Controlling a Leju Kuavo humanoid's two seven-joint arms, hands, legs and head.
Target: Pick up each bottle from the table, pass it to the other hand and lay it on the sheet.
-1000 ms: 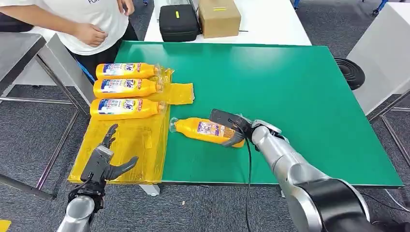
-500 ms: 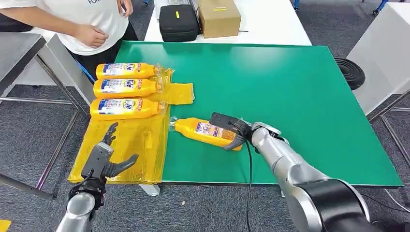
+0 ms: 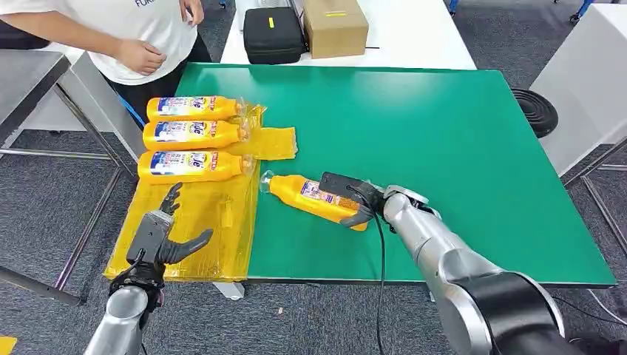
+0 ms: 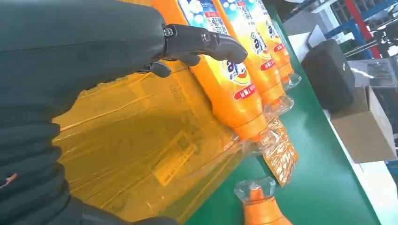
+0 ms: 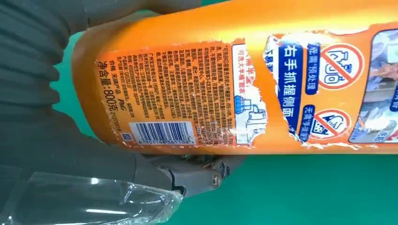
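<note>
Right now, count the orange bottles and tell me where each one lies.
4. Three lie side by side on the yellow sheet: far bottle, middle bottle, near bottle. The fourth bottle is on the green table, gripped by the right hand.

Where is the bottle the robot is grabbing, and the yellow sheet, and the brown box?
grabbed bottle (image 3: 310,196), head view, on its label.
yellow sheet (image 3: 200,222), head view, on a bare part.
cardboard box (image 3: 335,26), head view, on its top.
</note>
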